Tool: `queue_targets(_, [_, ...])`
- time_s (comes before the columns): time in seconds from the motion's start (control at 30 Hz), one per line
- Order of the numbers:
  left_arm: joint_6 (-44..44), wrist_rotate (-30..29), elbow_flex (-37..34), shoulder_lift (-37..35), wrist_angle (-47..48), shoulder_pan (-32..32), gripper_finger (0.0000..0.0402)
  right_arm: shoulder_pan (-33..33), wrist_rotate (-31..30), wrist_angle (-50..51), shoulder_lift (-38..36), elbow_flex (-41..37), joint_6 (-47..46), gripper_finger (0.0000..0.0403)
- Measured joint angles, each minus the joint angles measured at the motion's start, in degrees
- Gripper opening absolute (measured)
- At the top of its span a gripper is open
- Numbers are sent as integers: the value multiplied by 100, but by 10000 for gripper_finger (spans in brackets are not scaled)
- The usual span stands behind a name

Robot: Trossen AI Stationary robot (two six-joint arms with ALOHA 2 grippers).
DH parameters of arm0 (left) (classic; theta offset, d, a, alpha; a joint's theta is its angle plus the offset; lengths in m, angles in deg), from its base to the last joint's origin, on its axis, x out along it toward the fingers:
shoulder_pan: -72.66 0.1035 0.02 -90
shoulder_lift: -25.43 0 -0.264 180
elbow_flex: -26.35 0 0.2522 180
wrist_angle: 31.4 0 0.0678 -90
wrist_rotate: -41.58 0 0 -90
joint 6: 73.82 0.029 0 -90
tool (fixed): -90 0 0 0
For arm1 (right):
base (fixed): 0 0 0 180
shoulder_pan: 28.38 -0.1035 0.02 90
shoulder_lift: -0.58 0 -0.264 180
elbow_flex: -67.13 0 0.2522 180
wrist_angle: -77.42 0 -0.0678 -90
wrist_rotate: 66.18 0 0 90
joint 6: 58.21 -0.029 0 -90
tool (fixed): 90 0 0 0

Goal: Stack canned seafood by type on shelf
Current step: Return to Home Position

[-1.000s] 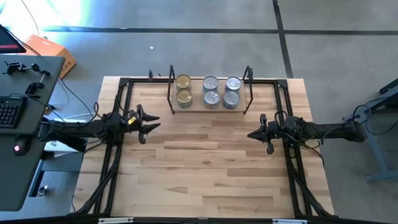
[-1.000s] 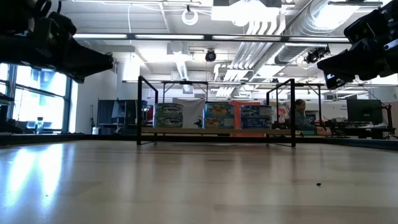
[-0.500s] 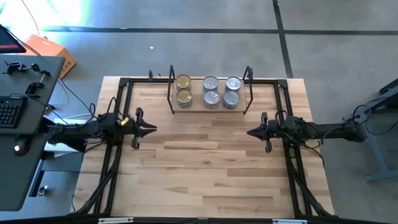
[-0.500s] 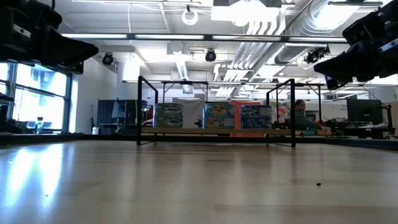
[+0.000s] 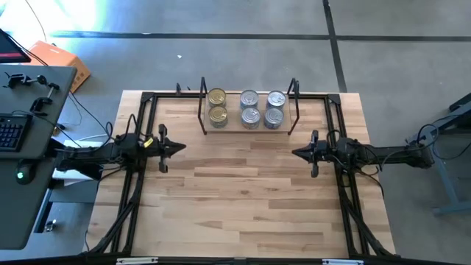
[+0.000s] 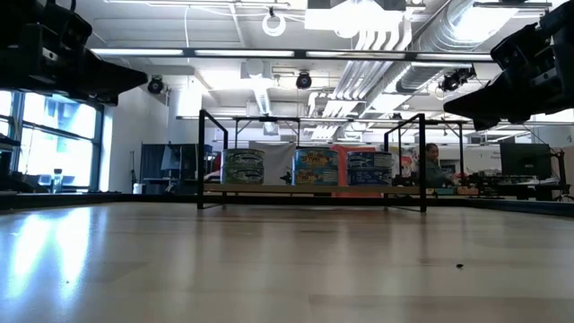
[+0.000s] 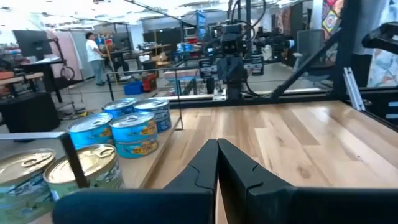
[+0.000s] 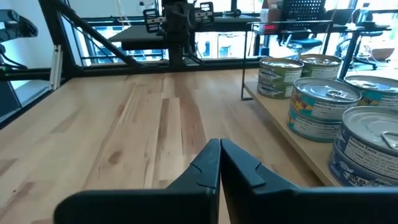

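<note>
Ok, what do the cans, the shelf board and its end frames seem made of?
The cans: metal, judging by shiny ribbed lids with pull tabs; sides carry printed labels, paper or lacquer unclear. The shelf board: light wood, matt, faint grain. The end frames: thin black wire, probably painted metal.

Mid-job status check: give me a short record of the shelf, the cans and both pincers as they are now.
shelf: at the table's far edge, between the two arms
cans: six lids seen from above, three columns of two
gold-lidded cans: column on the left arm's side
silver-lidded cans: middle column and right arm's side column
left pincer: shut, empty, over the table's left side, apart from the shelf
right pincer: shut, empty, over the right side, apart from the shelf
</note>
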Motion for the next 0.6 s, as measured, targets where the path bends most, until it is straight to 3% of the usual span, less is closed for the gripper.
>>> queue_targets(0.6, [-605, 82, 0, 322, 17, 45, 1, 0, 19, -6, 0, -1, -296, 2])
